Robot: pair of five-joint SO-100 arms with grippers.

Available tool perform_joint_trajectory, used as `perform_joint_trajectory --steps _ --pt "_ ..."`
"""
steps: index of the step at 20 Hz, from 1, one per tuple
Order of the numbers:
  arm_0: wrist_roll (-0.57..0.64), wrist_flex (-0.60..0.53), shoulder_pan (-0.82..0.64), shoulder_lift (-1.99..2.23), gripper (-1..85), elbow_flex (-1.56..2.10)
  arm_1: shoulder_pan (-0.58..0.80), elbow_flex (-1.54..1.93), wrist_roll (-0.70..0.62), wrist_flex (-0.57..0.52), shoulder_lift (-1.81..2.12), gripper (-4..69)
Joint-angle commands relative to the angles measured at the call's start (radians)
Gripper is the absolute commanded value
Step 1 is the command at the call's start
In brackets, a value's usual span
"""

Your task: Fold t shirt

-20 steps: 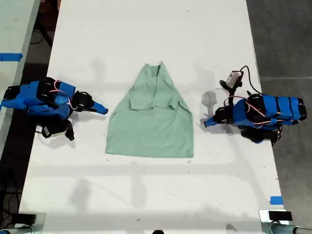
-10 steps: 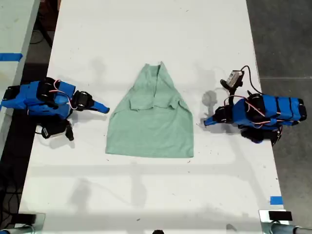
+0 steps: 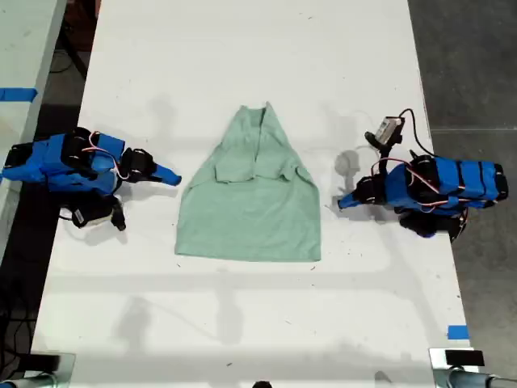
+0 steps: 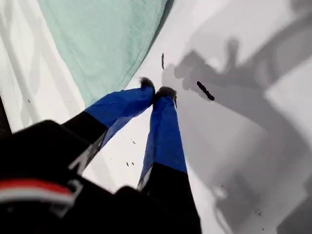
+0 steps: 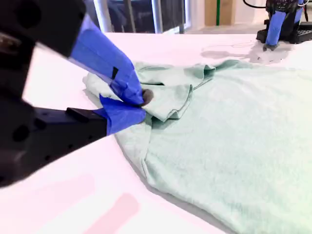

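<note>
Our first gripper (image 4: 157, 91) is clenched empty; our second gripper (image 5: 140, 103) seems closed too. The t shirt (image 3: 250, 202), soft and limp, wants pinching at its 6 o'clock hem corners.

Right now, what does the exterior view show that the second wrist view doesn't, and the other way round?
Only the exterior view: the whole shirt outline with its straight hem, an arm on either side of it, and blue tape at that view's lower right. Only the second wrist view: my second end effector close up, tips together and empty, plus the layers of the folded sleeve. Both: the shirt on the white table, with my first arm beyond it.
</note>
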Motion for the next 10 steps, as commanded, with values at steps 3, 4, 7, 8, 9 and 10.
perform_joint_trajectory --steps 3,4,7,8,9,10 --pt "-0.035 0.028 0.0 0.009 7.1 0.006 0.006 0.054 0.008 0.003 0.009 2.8" --pt "-0.034 0.049 0.0 0.009 9.0 -0.003 0.006 0.054 0.008 0.003 0.009 2.7" --pt "-0.029 0.051 -0.006 0.009 11.0 -0.002 0.005 0.054 0.008 0.003 0.009 2.6" --pt "-0.035 0.051 -0.006 0.009 11.0 -0.002 0.005 0.054 0.008 0.003 0.009 2.6" --pt "-0.035 0.051 -0.009 0.009 12.5 -0.002 0.005 0.054 0.008 0.003 0.009 2.6" --pt "-0.035 0.051 -0.012 0.009 12.9 -0.002 0.005 0.054 0.008 0.003 0.009 2.5"
